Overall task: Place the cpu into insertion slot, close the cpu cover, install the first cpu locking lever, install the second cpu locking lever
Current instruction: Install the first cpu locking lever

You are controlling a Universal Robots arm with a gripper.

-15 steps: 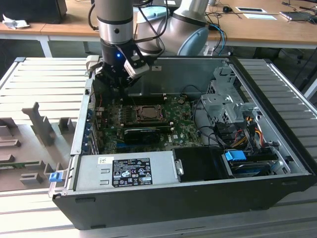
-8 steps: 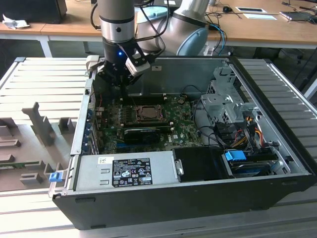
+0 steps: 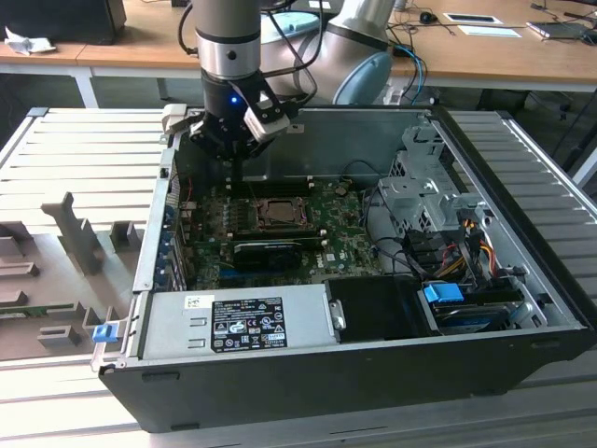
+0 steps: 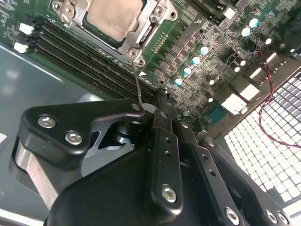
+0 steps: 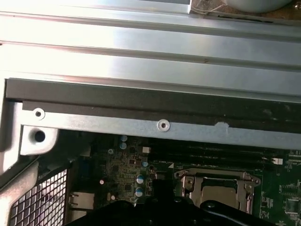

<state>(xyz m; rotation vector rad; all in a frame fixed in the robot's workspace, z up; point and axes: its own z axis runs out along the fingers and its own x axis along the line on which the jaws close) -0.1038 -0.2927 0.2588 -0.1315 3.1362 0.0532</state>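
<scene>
In the upper left-centre of the exterior view, the gripper [image 3: 235, 175] hangs nose-down inside the computer case [image 3: 326, 387], just left of the socket on the motherboard [image 3: 350, 233]. In the second wrist view its jaws stand pressed together, and the free end of a thin wire locking lever [image 4: 137, 82] runs up from the socket corner to beside the tips. I cannot tell whether it is pinched between them at all.

At the centre of the exterior view, the cpu [image 3: 278, 213] sits in the socket. The cpu cover [image 4: 134, 42] lies flat around its pale top, so seating and closing appear done and the lever is the work in hand.

To do it well, the push should come near the wire's end. The lever wants swinging along its own hinge arc, not shoving straight down, or the springy wire may slip sideways off the jaws. The memory slots [image 4: 80, 59] lie close beside the socket, so the tip has little room to wander.

Toward the right of the exterior view, the drive cage [image 3: 420, 182] is well apart.
</scene>
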